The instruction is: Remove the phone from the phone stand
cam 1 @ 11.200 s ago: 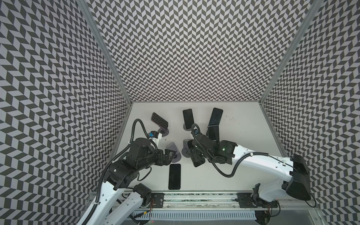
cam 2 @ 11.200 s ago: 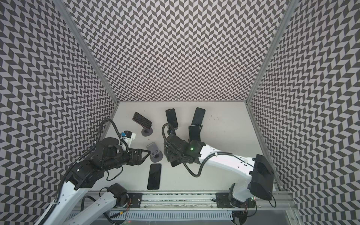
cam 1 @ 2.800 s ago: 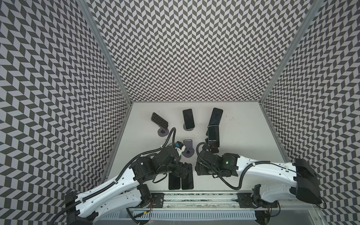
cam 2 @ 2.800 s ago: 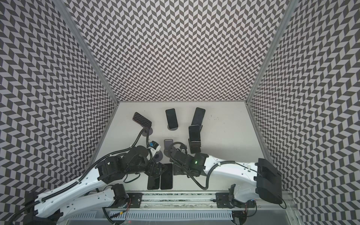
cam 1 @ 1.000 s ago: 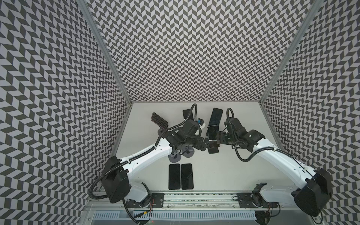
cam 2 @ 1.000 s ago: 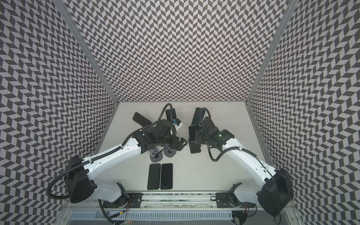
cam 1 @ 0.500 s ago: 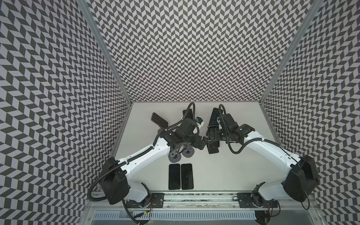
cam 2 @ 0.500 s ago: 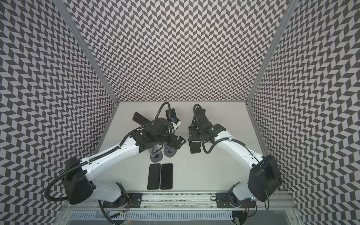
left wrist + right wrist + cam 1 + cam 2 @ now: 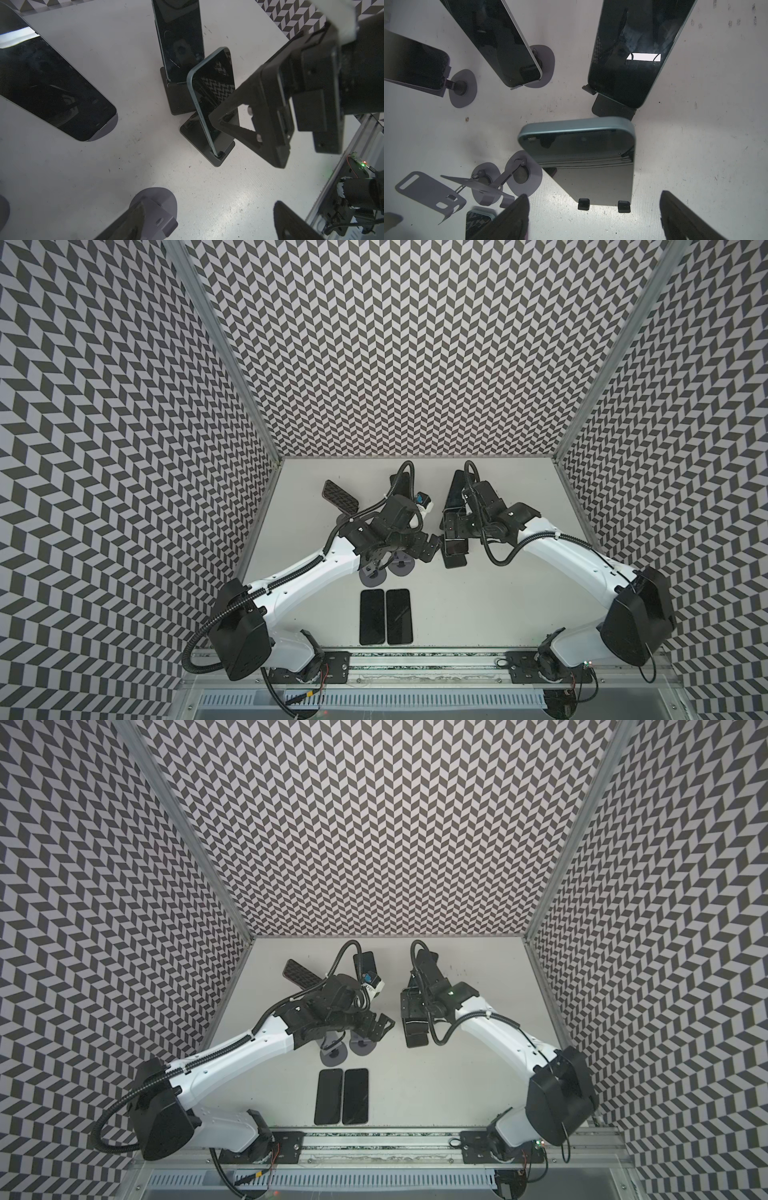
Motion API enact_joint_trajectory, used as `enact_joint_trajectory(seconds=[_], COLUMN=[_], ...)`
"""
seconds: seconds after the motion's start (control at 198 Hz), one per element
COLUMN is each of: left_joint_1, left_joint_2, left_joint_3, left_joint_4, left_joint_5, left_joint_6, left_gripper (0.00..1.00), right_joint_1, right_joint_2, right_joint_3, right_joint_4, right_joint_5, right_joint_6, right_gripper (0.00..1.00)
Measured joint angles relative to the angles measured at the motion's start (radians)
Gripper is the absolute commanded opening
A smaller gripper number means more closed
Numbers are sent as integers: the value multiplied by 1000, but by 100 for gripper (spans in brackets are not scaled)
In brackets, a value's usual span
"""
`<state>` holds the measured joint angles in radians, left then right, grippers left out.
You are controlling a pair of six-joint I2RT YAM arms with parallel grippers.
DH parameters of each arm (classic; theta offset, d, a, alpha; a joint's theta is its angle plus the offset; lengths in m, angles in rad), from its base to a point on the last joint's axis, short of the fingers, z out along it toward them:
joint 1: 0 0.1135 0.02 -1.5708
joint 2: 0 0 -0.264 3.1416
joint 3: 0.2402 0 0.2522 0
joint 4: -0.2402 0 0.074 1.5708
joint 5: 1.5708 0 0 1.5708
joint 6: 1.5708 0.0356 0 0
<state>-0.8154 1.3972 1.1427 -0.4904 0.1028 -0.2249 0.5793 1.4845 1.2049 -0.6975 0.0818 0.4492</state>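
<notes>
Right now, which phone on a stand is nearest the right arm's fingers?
The teal-edged phone on the front black stand; the others stand farther back, and it alone fills the middle of the right wrist view.

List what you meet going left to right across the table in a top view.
Patterned phone → pair of phones lying flat → left gripper → phone in the black stand → right arm's black shoulder housing.

Nothing legible here, folks: no word, brand, number or sign reads on any surface in these views.
</notes>
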Motion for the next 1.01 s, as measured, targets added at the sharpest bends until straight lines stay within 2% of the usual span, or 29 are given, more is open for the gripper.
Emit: enact_joint_trajectory(seconds=[0.146, 0.53, 1.009], left_joint_1=[0, 0, 0], left_joint_2=[0, -16, -19], left_joint_3=[-1, -11, -21], left_joint_4=[2, 4, 8], left_joint_5=[1, 16, 19], left_joint_6=[3, 23, 31], left_gripper=[100, 100, 100], right_joint_1=[0, 0, 0], right_joint_2=[16, 35, 68], right_joint_3=[13, 15, 46], right_joint_4=[1, 1, 2], right_joint_5=[11, 20, 27], right_joint_6=[-5, -16, -20], right_gripper=[96, 100, 99])
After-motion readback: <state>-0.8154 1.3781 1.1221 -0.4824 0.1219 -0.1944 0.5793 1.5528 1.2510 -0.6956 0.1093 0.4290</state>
